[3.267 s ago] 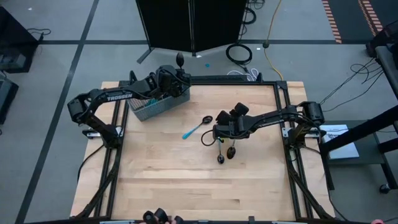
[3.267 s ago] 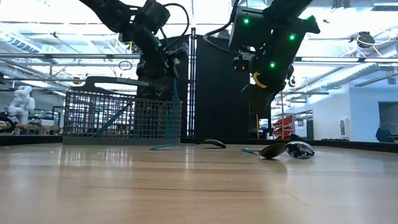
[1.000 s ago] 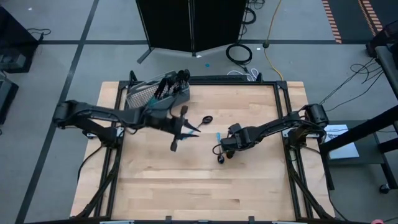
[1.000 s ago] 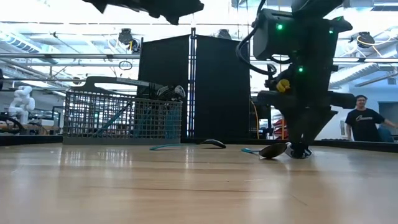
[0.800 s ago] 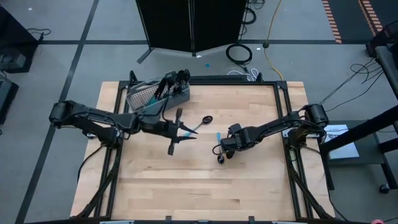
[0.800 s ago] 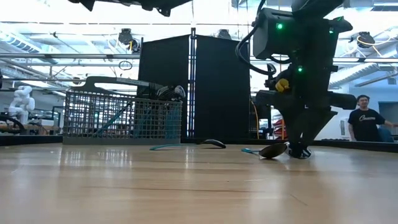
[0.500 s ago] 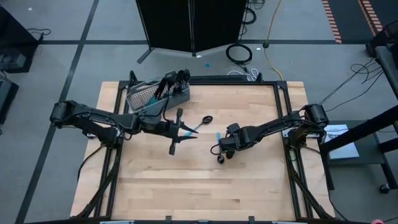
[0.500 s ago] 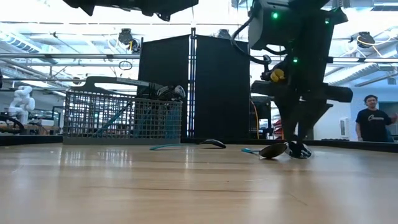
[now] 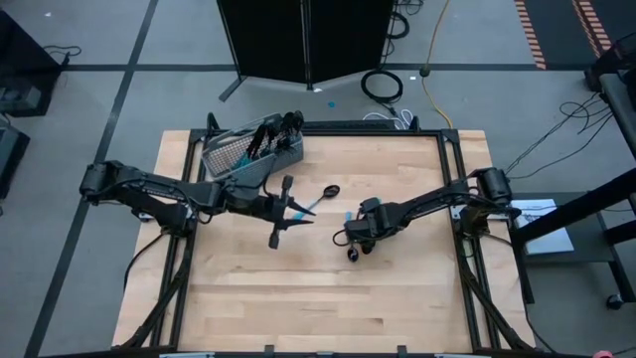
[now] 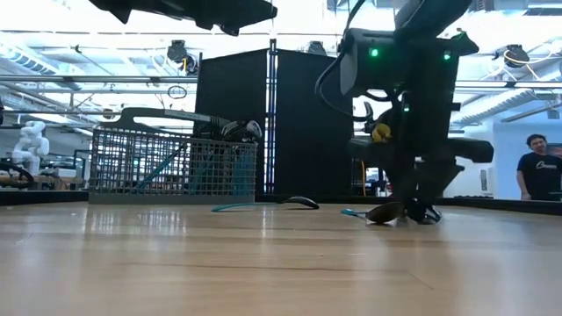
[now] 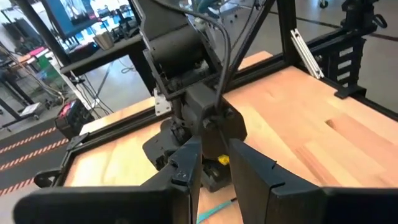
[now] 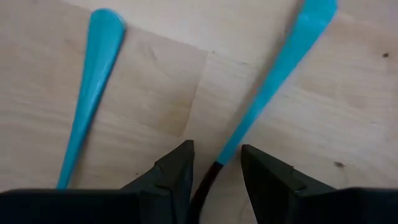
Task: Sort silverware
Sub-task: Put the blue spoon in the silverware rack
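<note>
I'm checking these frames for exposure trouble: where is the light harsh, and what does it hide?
Low view: bright ceiling lights backlight the right arm and basket into dark shapes, and the table shows sheen. High view: even light, soft shadows. Right wrist view: evenly lit, blue handles clear.

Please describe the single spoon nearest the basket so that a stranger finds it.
On the pale wooden table, look right of the grey wire-mesh basket. The dark-headed spoon with a light-blue handle lies beside the left gripper, alone; two similar spoons lie together under the right gripper.
</note>
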You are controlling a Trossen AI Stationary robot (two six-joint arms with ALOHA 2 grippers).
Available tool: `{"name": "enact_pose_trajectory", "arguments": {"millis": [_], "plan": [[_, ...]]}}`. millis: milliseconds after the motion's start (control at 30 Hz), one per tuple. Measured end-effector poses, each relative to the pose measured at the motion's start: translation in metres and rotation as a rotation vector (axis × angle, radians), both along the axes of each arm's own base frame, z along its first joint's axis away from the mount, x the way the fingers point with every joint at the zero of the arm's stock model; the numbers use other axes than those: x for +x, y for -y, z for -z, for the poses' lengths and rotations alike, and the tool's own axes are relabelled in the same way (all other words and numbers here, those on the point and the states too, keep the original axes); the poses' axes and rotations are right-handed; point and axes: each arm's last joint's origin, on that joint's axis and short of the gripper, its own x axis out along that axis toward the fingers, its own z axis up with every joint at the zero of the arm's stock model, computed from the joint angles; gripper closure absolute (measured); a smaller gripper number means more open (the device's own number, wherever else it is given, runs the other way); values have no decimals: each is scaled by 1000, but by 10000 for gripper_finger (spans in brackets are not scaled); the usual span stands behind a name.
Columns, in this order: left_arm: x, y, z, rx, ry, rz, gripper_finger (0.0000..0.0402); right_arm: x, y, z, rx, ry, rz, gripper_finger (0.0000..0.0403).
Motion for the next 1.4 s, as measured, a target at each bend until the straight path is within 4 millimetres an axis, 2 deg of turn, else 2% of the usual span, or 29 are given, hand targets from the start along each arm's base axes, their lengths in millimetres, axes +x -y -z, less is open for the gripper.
{"name": "enact_pose_trajectory", "arguments": {"millis": [100,200,367,433,600,700,767,833,1000,1100,1267,1400], "plan": [[0,0,1,11,-11,3,322,2,1,4,32,-21,-38,276],[0,0,2,31,-11,7,322,2,0,3,44,-21,-53,296],[-1,-1,3,35,-23,7,322,-8,1,-6,77,-69,-58,377],[-1,-1,5,56,-40,19,322,-14,2,-13,55,-98,-64,394],[-7,-11,22,48,-22,147,322,-33,5,-37,-21,-162,-82,399],[-9,-22,36,39,13,109,322,-37,1,-55,-57,-73,-144,400],[-5,-23,46,54,30,87,322,-37,0,-68,-66,17,-183,400],[2,-17,53,128,41,94,322,-34,0,-81,-69,131,-231,401],[25,4,63,467,112,110,322,-24,1,-112,-75,420,-363,401],[38,12,66,647,162,60,322,-19,-1,-127,-46,566,-433,402],[51,24,65,869,223,-105,322,-13,-3,-136,2,680,-483,402],[52,33,65,1035,277,-94,322,-12,-4,-136,17,698,-483,402]]}}
